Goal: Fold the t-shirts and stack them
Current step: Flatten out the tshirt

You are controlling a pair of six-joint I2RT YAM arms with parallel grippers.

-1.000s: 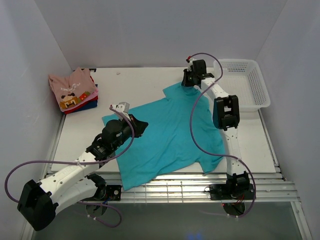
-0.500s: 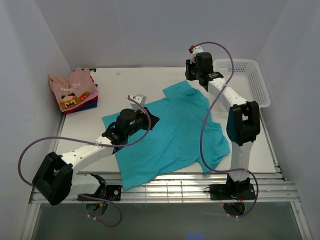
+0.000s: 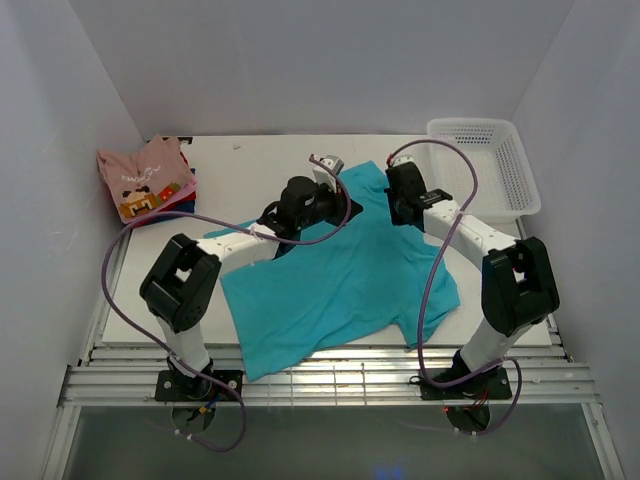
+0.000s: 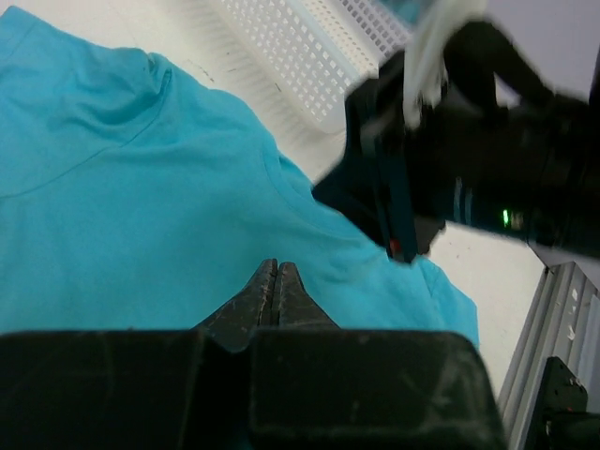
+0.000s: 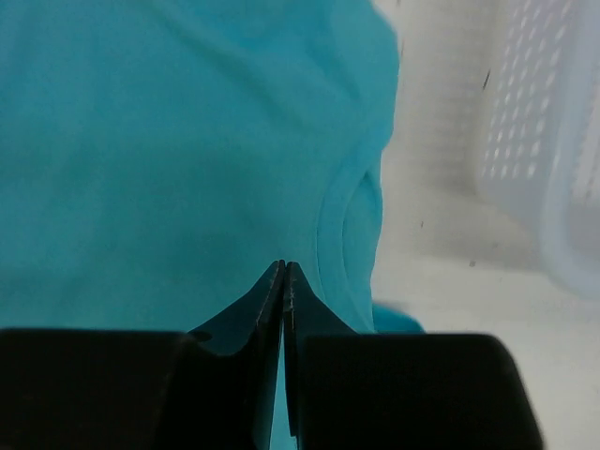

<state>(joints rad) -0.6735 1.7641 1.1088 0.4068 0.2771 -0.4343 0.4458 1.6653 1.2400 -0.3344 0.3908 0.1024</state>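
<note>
A teal t-shirt (image 3: pixel 340 285) lies spread flat in the middle of the table. Both arms meet over its far part near the collar. My left gripper (image 3: pixel 343 198) reaches in from the left, jaws shut with nothing seen between them (image 4: pixel 277 268), well above the teal cloth (image 4: pixel 141 206). My right gripper (image 3: pixel 394 208) is beside it, also shut (image 5: pixel 284 268), with its tips over the teal cloth (image 5: pixel 159 159) next to the collar band (image 5: pixel 330 220). Folded t-shirts (image 3: pixel 147 181) are stacked at the far left, a pink one with a block graphic on top, red and dark blue below.
A white mesh basket (image 3: pixel 497 166) stands at the far right of the table, also seen as the basket (image 4: pixel 309 56) and the basket (image 5: pixel 548 141) in the wrist views. The right arm's black wrist (image 4: pixel 469 169) sits close ahead of my left gripper. Grey walls enclose the table.
The left arm swung from over the shirt's body across to the collar area. The right arm came back from the far table edge to the collar.
</note>
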